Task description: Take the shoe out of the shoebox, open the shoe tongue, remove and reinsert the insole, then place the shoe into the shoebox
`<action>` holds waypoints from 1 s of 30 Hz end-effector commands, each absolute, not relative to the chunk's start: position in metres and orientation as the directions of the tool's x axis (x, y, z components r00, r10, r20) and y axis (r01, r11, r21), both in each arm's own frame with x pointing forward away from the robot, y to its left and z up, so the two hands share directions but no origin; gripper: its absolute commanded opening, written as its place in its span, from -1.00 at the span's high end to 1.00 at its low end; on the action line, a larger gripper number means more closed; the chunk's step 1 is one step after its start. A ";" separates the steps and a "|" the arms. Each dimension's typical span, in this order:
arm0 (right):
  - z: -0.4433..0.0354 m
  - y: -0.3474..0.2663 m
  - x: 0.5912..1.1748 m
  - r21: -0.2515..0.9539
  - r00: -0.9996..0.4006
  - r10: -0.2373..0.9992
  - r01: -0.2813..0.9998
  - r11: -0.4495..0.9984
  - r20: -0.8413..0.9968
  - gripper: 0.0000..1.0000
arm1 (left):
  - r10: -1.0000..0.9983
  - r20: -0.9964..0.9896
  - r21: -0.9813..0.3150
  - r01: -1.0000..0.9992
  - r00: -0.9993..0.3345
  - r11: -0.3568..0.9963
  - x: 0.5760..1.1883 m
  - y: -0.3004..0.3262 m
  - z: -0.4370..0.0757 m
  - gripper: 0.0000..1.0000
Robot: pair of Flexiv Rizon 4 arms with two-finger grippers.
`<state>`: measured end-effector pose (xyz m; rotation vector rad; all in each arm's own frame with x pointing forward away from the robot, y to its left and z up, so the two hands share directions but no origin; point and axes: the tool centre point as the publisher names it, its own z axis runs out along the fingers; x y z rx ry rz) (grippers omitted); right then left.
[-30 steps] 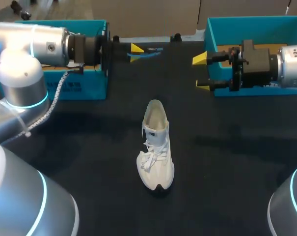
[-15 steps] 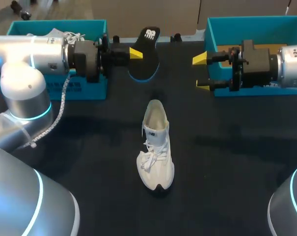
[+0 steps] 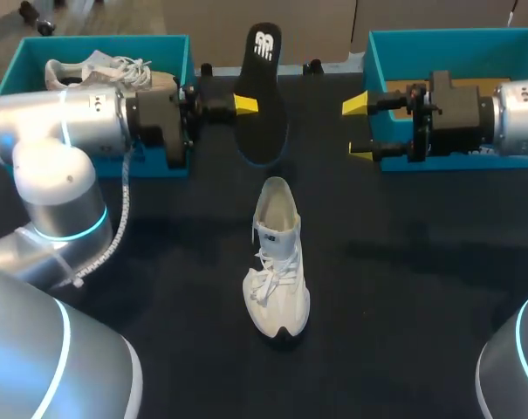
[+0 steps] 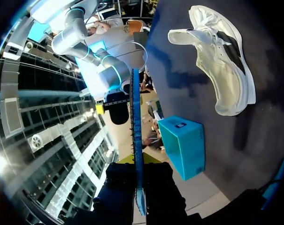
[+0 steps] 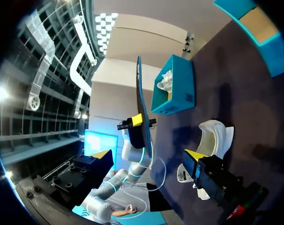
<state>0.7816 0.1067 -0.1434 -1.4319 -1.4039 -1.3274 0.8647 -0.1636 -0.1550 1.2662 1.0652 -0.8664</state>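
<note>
My left gripper point(image 3: 244, 105) is shut on a black insole point(image 3: 262, 94), held in the air above the table's far middle with its flat face toward the head camera. In the left wrist view the insole point(image 4: 136, 136) runs edge-on out from between my left gripper point(image 4: 138, 161) fingers. A white shoe point(image 3: 277, 262) stands upright on the black table, toe toward the near edge, below and nearer than the insole. My right gripper point(image 3: 358, 129) hangs open and empty by the right teal shoebox point(image 3: 456, 44). In the right wrist view my right gripper point(image 5: 148, 154) faces the insole point(image 5: 142, 112) and the shoe point(image 5: 212, 136).
The left teal shoebox point(image 3: 168, 52) at the far left holds a second white shoe point(image 3: 98, 68) and sits partly behind my left arm. Both boxes stand along the table's far edge, and the same left box point(image 5: 172, 84) shows in the right wrist view.
My left wrist has turned, bringing the insole from edge-on and level to standing with its face toward the head camera. The right arm and the shoe have not moved.
</note>
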 end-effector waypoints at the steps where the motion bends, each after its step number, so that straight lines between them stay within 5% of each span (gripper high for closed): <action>1: -0.144 0.108 0.782 0.160 -0.122 0.235 0.976 -0.149 0.964 -1.00 | 0.058 -0.951 0.308 0.940 0.303 0.144 0.861 -0.164 -0.155 1.00; 30: -0.155 0.150 0.792 0.139 -0.117 0.192 0.985 -0.106 0.974 -1.00 | 0.013 -0.969 0.247 0.962 0.247 0.119 0.839 -0.180 -0.158 1.00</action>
